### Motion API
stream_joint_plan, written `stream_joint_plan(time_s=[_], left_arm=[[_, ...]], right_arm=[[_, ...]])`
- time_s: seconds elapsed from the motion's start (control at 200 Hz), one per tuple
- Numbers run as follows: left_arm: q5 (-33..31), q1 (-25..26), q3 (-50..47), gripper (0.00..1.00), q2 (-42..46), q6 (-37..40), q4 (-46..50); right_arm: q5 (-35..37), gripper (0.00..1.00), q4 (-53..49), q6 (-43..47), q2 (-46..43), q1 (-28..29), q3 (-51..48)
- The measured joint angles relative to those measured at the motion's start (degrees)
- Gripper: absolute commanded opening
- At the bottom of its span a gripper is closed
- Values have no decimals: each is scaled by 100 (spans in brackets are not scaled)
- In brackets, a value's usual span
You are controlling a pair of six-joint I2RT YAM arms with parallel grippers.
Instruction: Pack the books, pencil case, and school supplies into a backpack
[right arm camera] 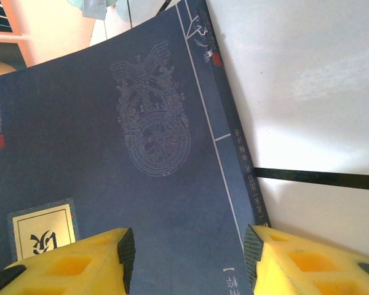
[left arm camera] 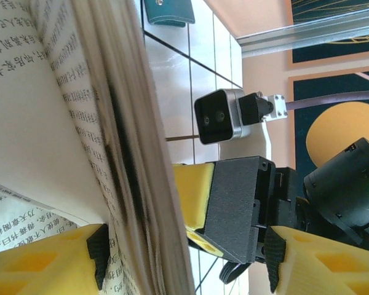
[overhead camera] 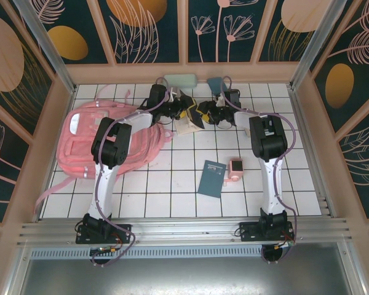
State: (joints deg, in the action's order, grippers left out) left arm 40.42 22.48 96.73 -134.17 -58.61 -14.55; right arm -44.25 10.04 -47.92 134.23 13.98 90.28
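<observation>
Straddling page edges of the book (left arm camera: 37, 92), left tool (left arm camera: 184, 252) stands released — right tool (right arm camera: 189, 246), cannot tell.

Over on the left, big soft pink backpack (overhead camera: 86, 138) slumped flat on the white tiles, straps trailing toward the near edge. Up against the far wall, pale mint pencil case (overhead camera: 180, 80) lying lengthwise, small dark teal pad (overhead camera: 216, 84) near it on the right, not touching. Mid-table, 1 navy blue book (overhead camera: 211, 178), closed, flat, slightly skewed, pink cube gadget (overhead camera: 235, 168) just beside its right edge. Farther back, close to the backpack's right side, second navy book (right arm camera: 111, 172) fanned open, printed pages (left arm camera: 61, 123) showing, cover bearing a pale round emblem and a small yellow label.
</observation>
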Motion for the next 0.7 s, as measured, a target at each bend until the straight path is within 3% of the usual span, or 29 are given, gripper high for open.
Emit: stream_joint_plan(time_s=[0.701], left_arm=[[-905, -105, 323, 59, -2, 1217, 1989]], right_arm=[[-4, 51, -42, 4, 0, 59, 0]])
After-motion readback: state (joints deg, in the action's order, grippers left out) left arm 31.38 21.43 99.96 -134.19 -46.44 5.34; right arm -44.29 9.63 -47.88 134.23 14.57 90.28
